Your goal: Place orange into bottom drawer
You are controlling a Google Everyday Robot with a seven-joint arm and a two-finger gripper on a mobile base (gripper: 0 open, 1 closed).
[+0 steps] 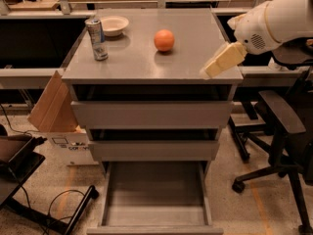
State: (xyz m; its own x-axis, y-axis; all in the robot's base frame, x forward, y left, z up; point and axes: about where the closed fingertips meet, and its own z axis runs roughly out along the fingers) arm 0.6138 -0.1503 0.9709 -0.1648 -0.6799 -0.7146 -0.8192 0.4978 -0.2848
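The orange point(164, 40) sits on the grey cabinet top point(142, 62), right of its middle and towards the back. The bottom drawer point(155, 195) is pulled out at floor level, a shallow grey tray with nothing in it. The two drawers above it are shut. My gripper point(221, 62), cream-coloured at the end of the white arm, hovers over the cabinet top's front right corner. It is to the right of the orange, nearer the front, apart from it and holding nothing.
A silver drink can point(97, 38) and a white bowl point(113, 24) stand at the cabinet top's back left. A cardboard box point(51, 104) leans at the cabinet's left. A black office chair point(283, 126) stands on the right. Cables lie on the floor at the lower left.
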